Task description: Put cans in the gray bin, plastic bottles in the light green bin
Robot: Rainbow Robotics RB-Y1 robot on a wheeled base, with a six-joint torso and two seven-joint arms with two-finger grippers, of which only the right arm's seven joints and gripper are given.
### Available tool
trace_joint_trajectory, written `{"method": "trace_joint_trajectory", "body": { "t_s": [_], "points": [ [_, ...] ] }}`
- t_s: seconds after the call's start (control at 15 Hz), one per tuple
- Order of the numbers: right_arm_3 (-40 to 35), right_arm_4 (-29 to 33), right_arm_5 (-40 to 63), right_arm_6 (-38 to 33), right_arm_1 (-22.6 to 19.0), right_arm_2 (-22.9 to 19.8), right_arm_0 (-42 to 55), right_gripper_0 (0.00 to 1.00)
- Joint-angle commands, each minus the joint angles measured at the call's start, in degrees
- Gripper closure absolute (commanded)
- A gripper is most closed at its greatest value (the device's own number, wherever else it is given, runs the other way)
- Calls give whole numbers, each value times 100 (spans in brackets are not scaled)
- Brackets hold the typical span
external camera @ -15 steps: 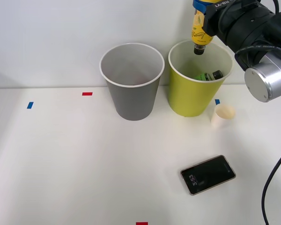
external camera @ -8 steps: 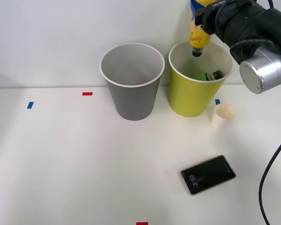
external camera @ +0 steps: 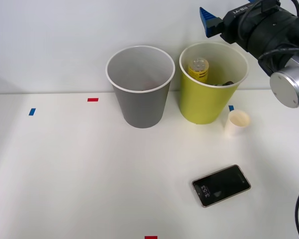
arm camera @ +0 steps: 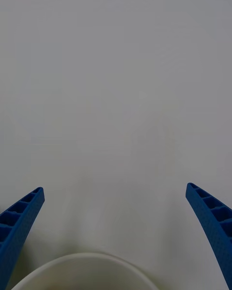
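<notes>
**Yellow bottle resting inside the light green bin**

Plastic bottles sit together inside the round, tapered yellow-green bin [external camera: 205,102] at upper centre-right of the front view: a small yellow-labelled bottle [external camera: 199,69] stands tilted against the inner wall, its pale round base facing up, and a dark part of a second bottle [external camera: 225,83] shows low against the pale inside, too little to tell more. The bin has a smooth white rim, and in the wrist view a curve of that rim [arm camera: 82,266] shows between the fingers.

Just to its left stands the matching round gray bin [external camera: 140,97], with the same white rim and a pale inside; the two nearly touch.

At the upper right corner the right gripper [external camera: 212,22] hangs above and behind the green bin, on a black arm with a brushed metal joint. Its blue ribbed fingers [arm camera: 19,222] are spread wide and hold nothing.

On the matte white table [external camera: 79,179], a small white paper cup [external camera: 237,123] stands just right of the green bin. A glossy black smartphone [external camera: 222,185] lies flat lower right, screen lit.
</notes>
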Motion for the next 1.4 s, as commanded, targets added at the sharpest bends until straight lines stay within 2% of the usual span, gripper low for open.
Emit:
{"method": "trace_joint_trajectory", "body": {
  "t_s": [0.07,0.13,0.27,0.4,0.53,0.73,0.87,1.2,1.4],
  "points": [
    [-918,-296,2,-68,-734,-44,720,0],
    [-1235,-296,-6,-130,-997,-158,1001,0],
    [-1718,-305,-156,-754,-1340,-422,1616,0],
    [-2026,-279,-578,-1202,-1454,-712,2302,0],
    [-2114,-50,-1342,-1642,-1402,-835,3066,0],
    [-2122,178,-2467,-2099,-944,-808,4104,0],
    [-2122,170,-2968,-2107,-690,-606,4640,0],
    [-2114,293,-3364,-1993,163,167,5642,0],
    [-2114,381,-3399,-1861,506,352,6011,0]
  ]
}}
